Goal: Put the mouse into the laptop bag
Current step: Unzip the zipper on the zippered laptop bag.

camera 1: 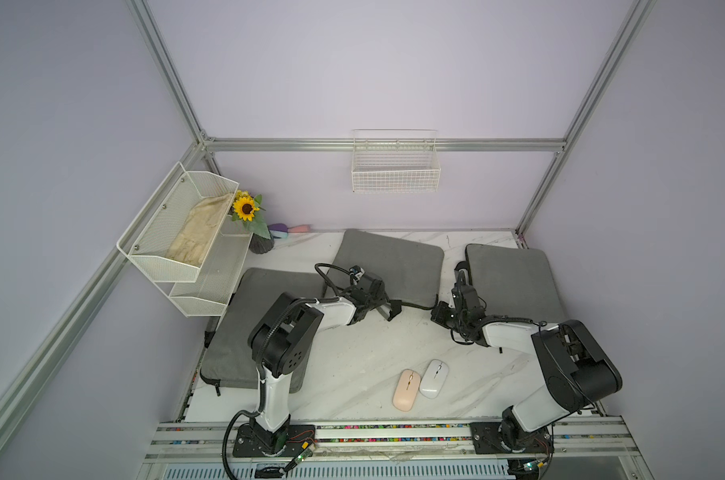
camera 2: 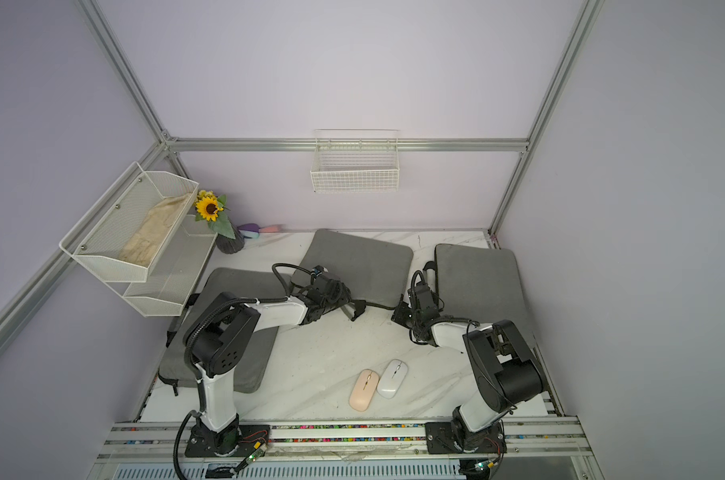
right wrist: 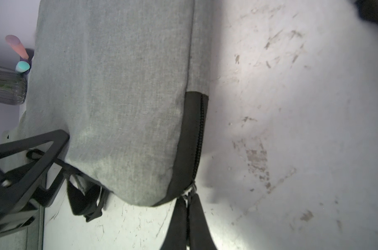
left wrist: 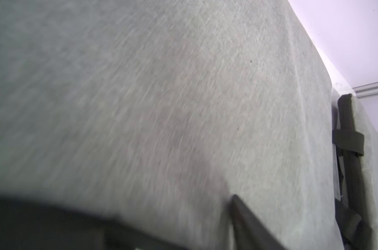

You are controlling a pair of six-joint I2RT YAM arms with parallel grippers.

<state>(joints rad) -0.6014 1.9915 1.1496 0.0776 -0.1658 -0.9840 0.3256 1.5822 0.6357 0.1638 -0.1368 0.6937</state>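
Right fingers (right wrist: 183,206) clamped on grey fabric laptop bag's (right wrist: 118,86) zipper pull (right wrist: 190,190), 5 o'clock corner. Left fingers' (camera 1: 393,309) opening: over half. Drag along teeth, bag pinned.

I am looking at a grey laptop bag (camera 1: 389,266) with a black zipper (right wrist: 202,121), a peach mouse (camera 1: 406,390), a white mouse (camera 1: 434,378), and a white table (camera 1: 352,365) with grey marble veins.

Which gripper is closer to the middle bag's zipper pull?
Right. The right gripper grips the zipper pull at the middle bag's corner; the left gripper sits farther along its near edge.
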